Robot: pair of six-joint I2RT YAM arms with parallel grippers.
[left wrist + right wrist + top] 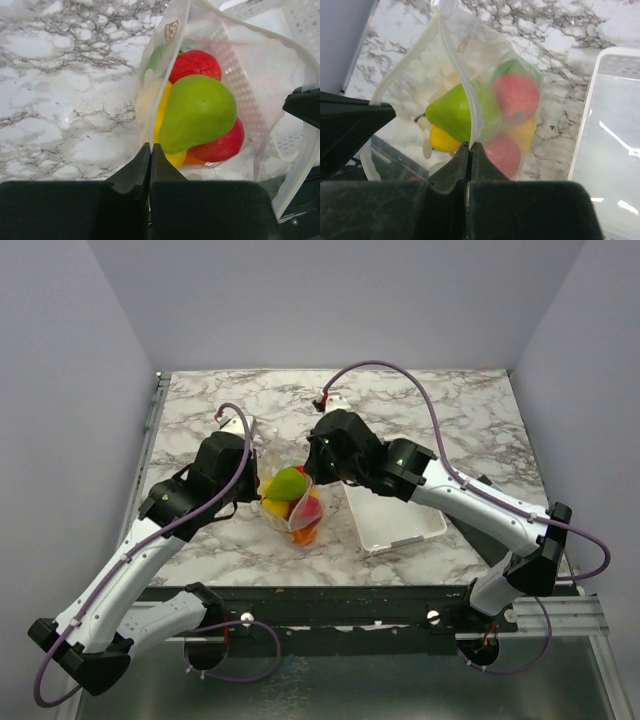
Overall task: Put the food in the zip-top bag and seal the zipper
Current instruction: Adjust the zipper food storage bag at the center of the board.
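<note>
The zip-top bag [296, 512] hangs above the middle of the table, between my two grippers. Its mouth is open. Inside lies the food: a light green fruit [200, 112], two red ones [195, 65], a yellow one [167, 127] and some orange beneath. My left gripper [150, 146] is shut on the bag's left rim, and my right gripper [471, 145] is shut on the zipper [457, 65] strip of the opposite rim. From the right wrist the green fruit [447, 112] pokes up at the mouth, and the red ones [516, 97] show through the film.
A white slotted basket [395, 520] lies flat just right of the bag, close under my right arm. Marble tabletop [420, 410] extends behind, and grey walls close in on three sides.
</note>
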